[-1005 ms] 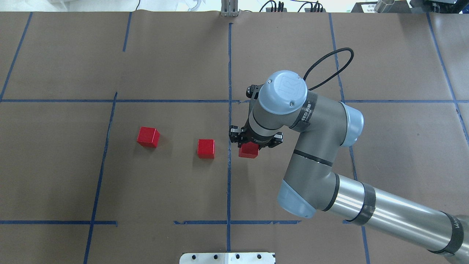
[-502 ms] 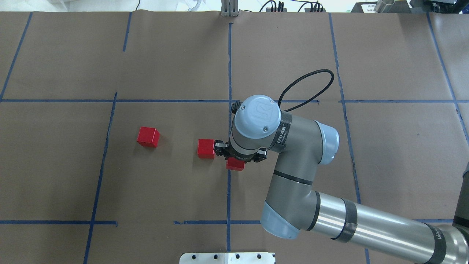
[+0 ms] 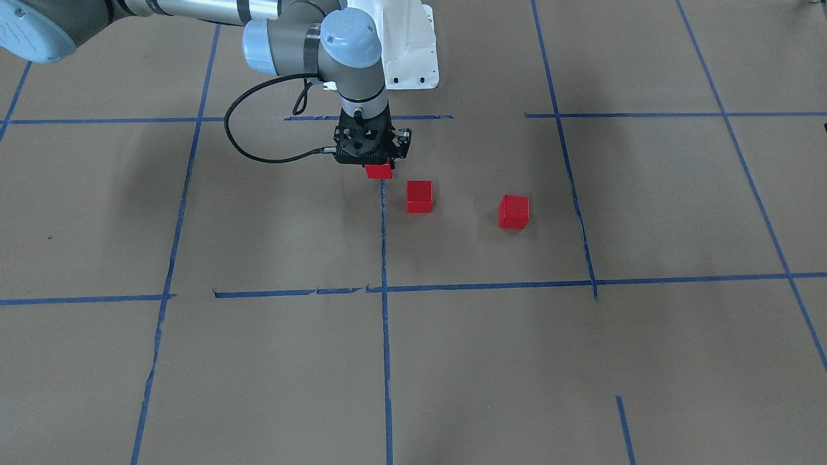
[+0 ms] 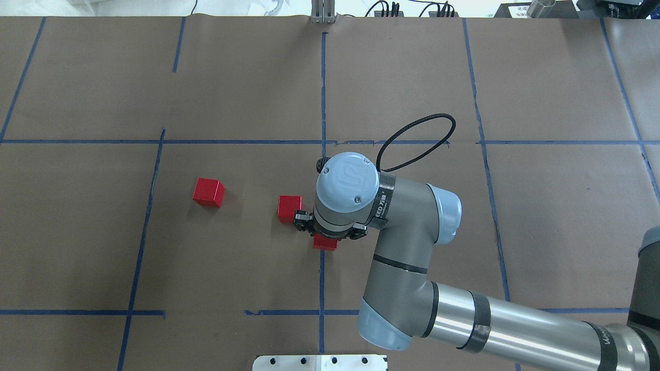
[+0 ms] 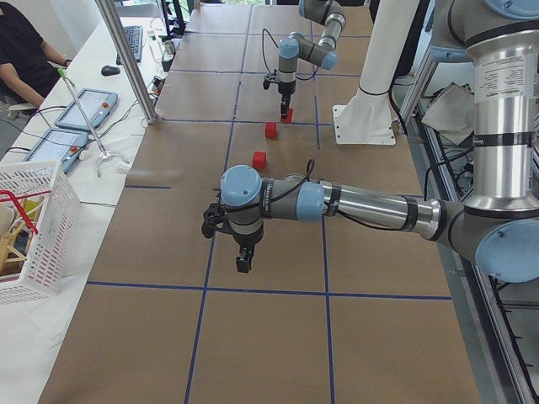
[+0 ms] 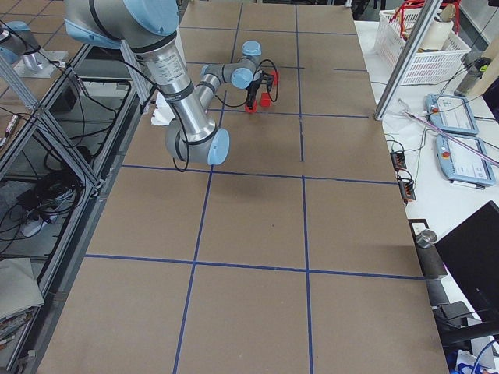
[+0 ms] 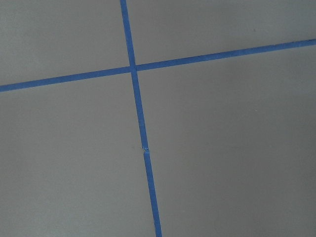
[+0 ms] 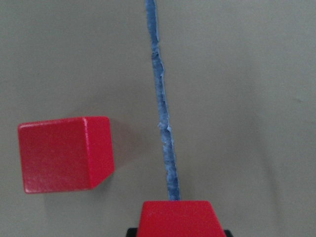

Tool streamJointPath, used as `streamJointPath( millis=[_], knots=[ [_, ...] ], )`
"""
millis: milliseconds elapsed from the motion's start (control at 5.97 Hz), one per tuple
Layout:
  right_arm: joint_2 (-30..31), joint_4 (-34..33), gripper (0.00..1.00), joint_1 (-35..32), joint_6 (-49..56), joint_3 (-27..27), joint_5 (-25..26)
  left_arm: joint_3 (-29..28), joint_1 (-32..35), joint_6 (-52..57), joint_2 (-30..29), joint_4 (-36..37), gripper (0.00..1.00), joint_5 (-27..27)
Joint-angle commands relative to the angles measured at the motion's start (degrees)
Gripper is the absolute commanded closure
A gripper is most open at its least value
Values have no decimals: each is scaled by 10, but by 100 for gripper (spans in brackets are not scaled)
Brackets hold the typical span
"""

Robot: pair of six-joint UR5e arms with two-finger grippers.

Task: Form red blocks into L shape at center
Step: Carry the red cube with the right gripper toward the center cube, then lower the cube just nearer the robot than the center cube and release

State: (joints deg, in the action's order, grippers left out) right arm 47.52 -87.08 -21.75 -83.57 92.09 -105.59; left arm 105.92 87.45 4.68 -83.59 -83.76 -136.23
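A: Entry one, the right gripper (image 4: 326, 238)?

B: Black two-finger unit, pointing straight down. Fingers clamped on one red cube (image 4: 325, 243). Position: directly over the central blue tape line (image 4: 323, 93). Whether the cube's underside meets the paper cannot be told.

A: Entry two?

B: Second red cube (image 4: 289, 208), flat on the paper, not gripped. Position: just beside the line on the robot's left side, clear of the gripped cube and a little farther up the line from the robot. The right wrist view shows a strip of bare paper between this cube and the line.

A: Entry three?

B: Third red cube (image 4: 208, 192), not gripped. Position: same side of the line, well apart from it, beyond the second cube. Set slightly askew to the line.

A: Centre cell (image 4: 247, 257)?

B: Brown paper bounded by blue tape and split by the line. All three cubes lie within it.

A: Left gripper (image 5: 242, 257)?

B: Seen only from the side camera. It hangs over bare paper, well apart from the line, on the robot's left. I cannot tell whether it is parted or closed.
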Motion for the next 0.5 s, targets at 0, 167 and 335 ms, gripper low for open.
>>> streamJointPath(
  millis=[0,167,335],
  knots=[
    [-7,0,100,6,9,-10,5,1,0,0,0,0,0,0],
    [-13,0,100,7,13,-14,8,2,0,0,1,0,0,0],
    [-12,-2,100,7,37,-14,8,2,0,0,1,0,0,0]
  ],
)
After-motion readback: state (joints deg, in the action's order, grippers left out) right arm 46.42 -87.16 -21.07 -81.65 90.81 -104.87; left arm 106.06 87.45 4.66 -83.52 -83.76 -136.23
